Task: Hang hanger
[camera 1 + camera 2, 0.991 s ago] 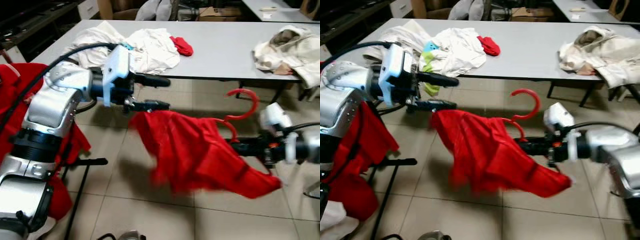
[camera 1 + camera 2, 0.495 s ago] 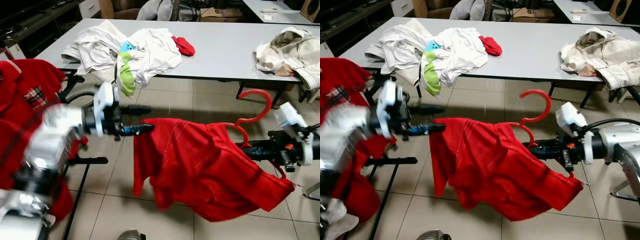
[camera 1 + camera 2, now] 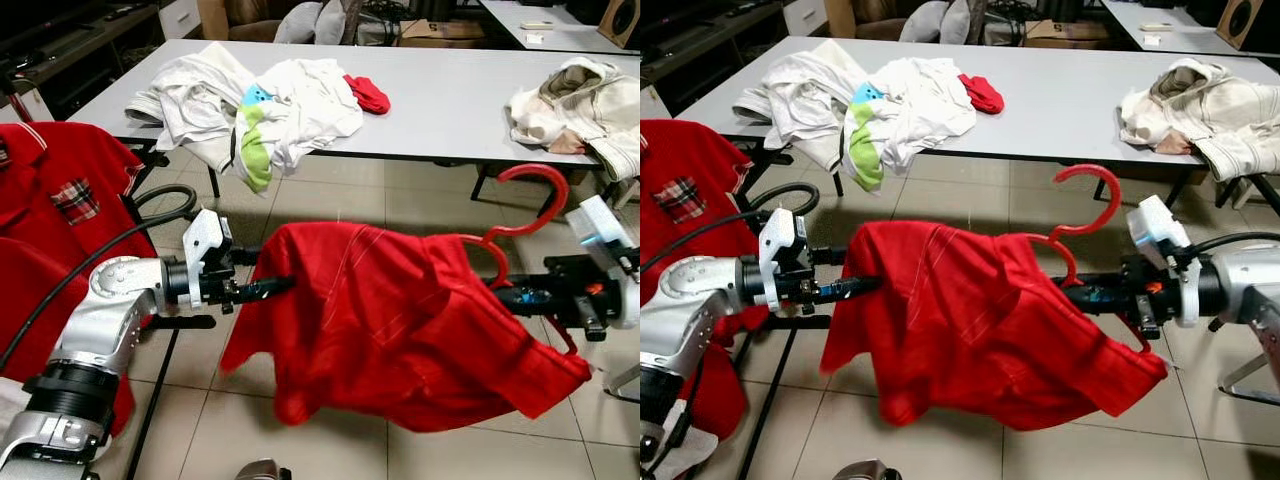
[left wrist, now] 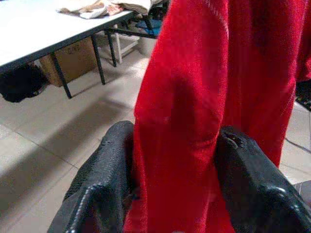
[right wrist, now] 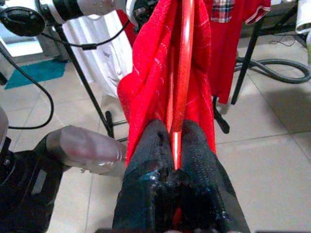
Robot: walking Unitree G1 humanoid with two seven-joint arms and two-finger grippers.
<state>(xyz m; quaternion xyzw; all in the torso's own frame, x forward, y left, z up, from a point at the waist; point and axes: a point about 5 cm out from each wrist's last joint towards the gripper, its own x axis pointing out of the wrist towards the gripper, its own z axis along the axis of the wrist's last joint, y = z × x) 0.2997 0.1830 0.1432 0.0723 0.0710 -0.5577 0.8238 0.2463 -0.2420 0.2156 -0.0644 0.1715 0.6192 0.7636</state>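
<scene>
A red hanger (image 3: 528,210) carries a red shirt (image 3: 400,330) that sags between my two arms above the tiled floor. My right gripper (image 3: 520,297) is shut on the hanger's lower bar, its hook (image 3: 1092,200) curving upward. In the right wrist view the hanger bar (image 5: 182,82) runs out from between the black fingers (image 5: 199,160) with red cloth around it. My left gripper (image 3: 275,285) is shut on the shirt's left shoulder. The left wrist view has the red cloth (image 4: 180,141) pinched between both fingers (image 4: 104,179).
A grey table (image 3: 450,95) stands behind, bearing a pile of white clothes (image 3: 260,95), a small red cloth (image 3: 368,92) and a cream jacket (image 3: 580,100). Red shirts (image 3: 60,200) hang on a black rack (image 3: 165,330) at my left. A black hose (image 3: 160,200) loops near it.
The hanger has risen a little and the shirt has spread wider between the arms. My left arm has steadied, still holding the shoulder. My right gripper has moved a little right with the hanger.
</scene>
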